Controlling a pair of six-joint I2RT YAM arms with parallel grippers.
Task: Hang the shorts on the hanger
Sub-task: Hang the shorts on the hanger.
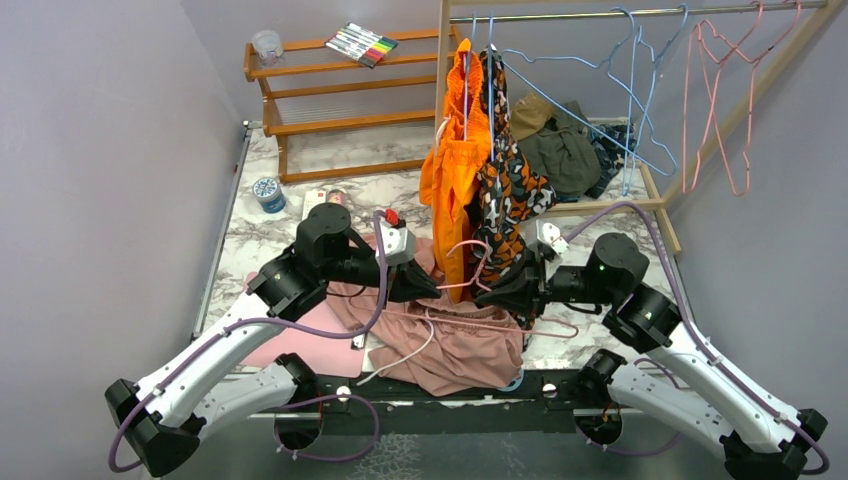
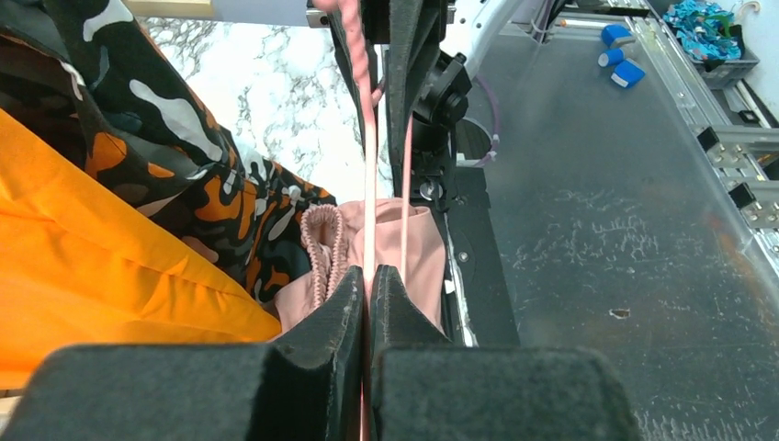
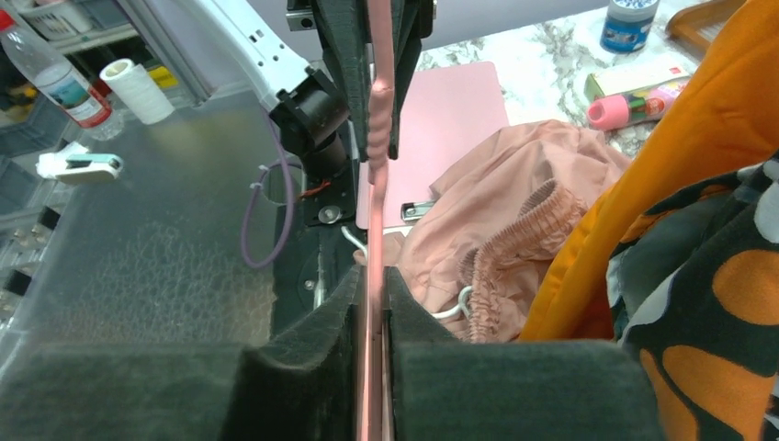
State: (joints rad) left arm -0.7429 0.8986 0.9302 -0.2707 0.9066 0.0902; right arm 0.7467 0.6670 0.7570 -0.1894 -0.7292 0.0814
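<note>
Now both claws meet over the middle of the desk. The left claw is squeezed tight on the thin pink wire of the hanger. Its two black pads press the wire and no gap shows between them. The right claw is open a little around the same hanger, and the wire runs straight out between its pads.

From the top, both claws are close together near the middle. They face each other with the hanger between them.

The shorts lie in a crumpled heap on the desk at 6 o'clock, just below the claws and by the near edge. A loop of the hanger wire is held in the air, out past the shorts' 3 o'clock side. The bunched waistband sits right beside both claws. I cannot tell if the wire goes inside the shorts. A white string trails out of the heap toward 8 o'clock.

An orange garment and a camo garment hang from the rail at 12 o'clock. Their bottoms reach down close to the claws. A pink board lies on the desk at 8 o'clock, under the left arm. Blue hangers hang on the rail at 1 o'clock.
</note>
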